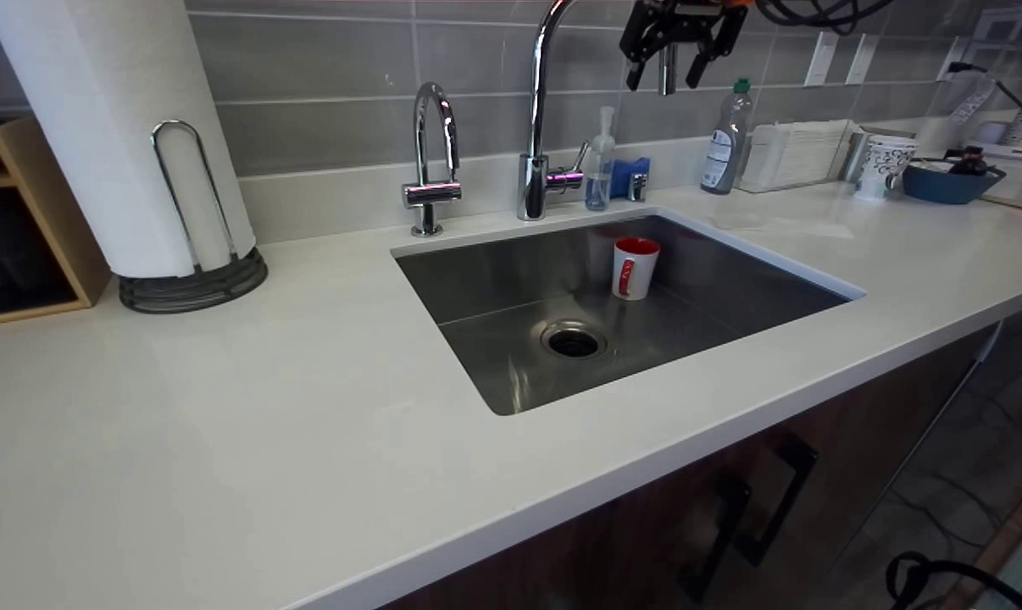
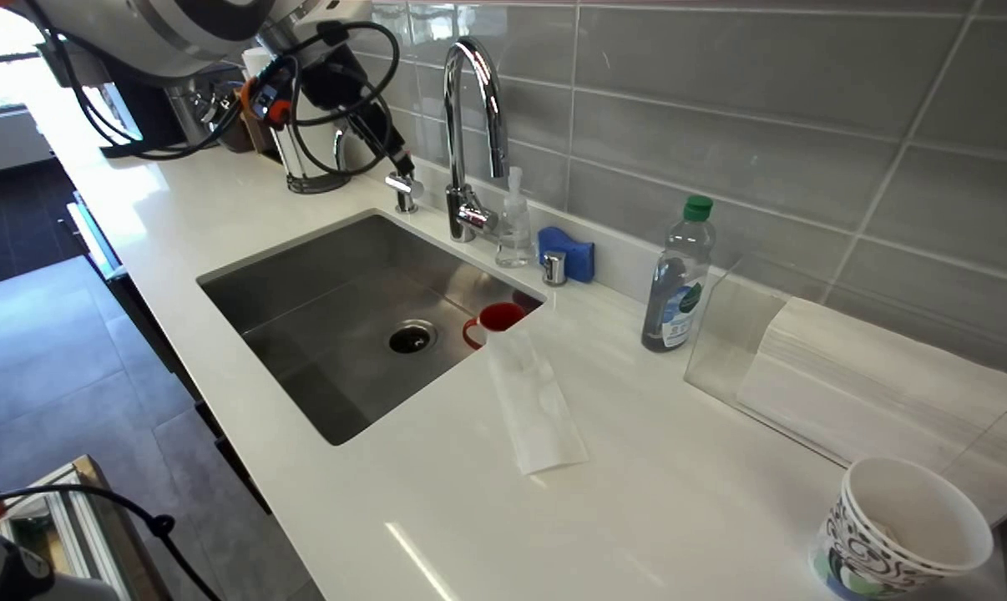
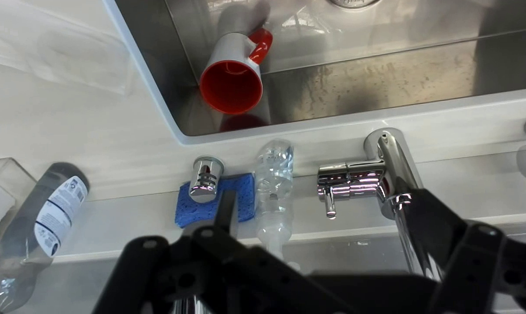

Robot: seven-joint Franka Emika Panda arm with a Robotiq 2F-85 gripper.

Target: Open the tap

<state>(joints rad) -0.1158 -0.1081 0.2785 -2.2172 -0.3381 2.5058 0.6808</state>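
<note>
the gripper [image 1: 664,78] has its jaws apart. the tap [image 1: 534,161] stands at the back edge of the counter [image 1: 223,424], behind the sink [image 1: 486,280]. lowered this wide toward the lever [image 3: 329,203], the jaws could topple the pump [image 3: 275,192] just beside it.
</note>
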